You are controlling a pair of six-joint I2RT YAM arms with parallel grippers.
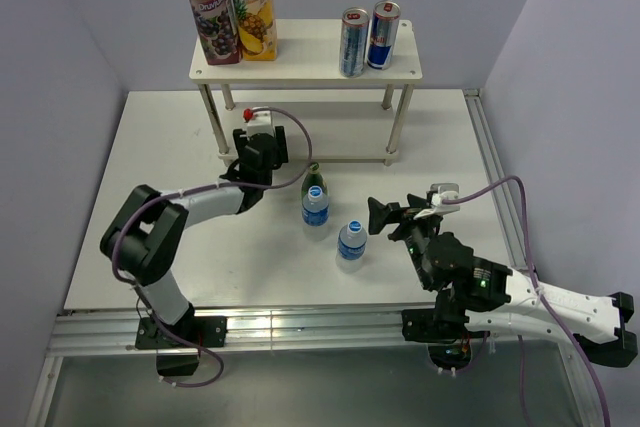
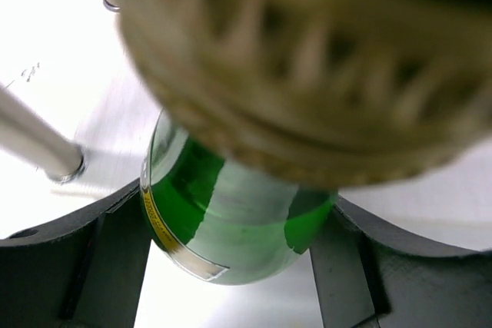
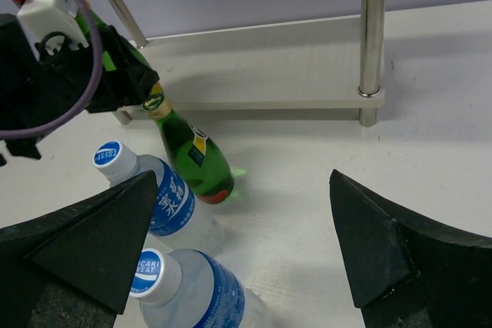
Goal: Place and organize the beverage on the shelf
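My left gripper (image 1: 262,157) (image 2: 238,213) is shut on a green glass bottle (image 2: 231,228), both fingers against its body and its gold cap close to the camera. It is by the front-left post (image 2: 38,151) of the white shelf (image 1: 310,65), and a strip of green (image 3: 115,57) shows behind that gripper (image 3: 92,82). Another green bottle (image 1: 312,171) (image 3: 192,159) stands on the table before the lower board (image 3: 269,67). Two water bottles (image 1: 315,205) (image 1: 351,240) stand nearer. My right gripper (image 1: 400,212) (image 3: 243,190) is open and empty, right of them.
On the shelf's top board stand two juice cartons (image 1: 210,7) (image 1: 252,2) at the left and two cans (image 1: 353,42) (image 1: 383,35) at the right. A shelf post (image 3: 373,36) rises ahead of my right gripper. Walls close in three sides; a metal rail (image 1: 300,327) runs along the near edge.
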